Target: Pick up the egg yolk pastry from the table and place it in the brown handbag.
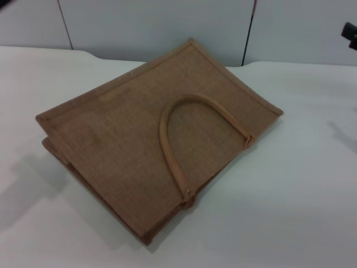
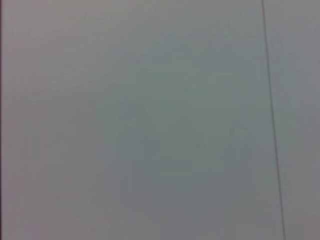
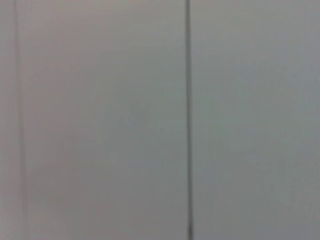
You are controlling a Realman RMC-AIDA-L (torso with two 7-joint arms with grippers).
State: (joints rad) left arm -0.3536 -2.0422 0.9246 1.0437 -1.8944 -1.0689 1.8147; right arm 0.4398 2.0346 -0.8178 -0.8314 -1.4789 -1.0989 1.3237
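The brown handbag (image 1: 139, 139) lies flat on the white table (image 1: 290, 195), tilted, with one arched tan handle (image 1: 184, 131) on its upper face. The egg yolk pastry is not in view in any frame. A small dark piece of my right arm (image 1: 350, 34) shows at the far right edge of the head view, raised above the table; its fingers are out of view. A blurred bit of my left arm shows at the top left corner of the head view. Both wrist views show only plain grey-white panels with thin seams.
A pale panelled wall (image 1: 156, 25) stands behind the table's far edge. White tabletop shows to the left, right and front of the bag. A soft shadow (image 1: 30, 190) lies on the table at the left.
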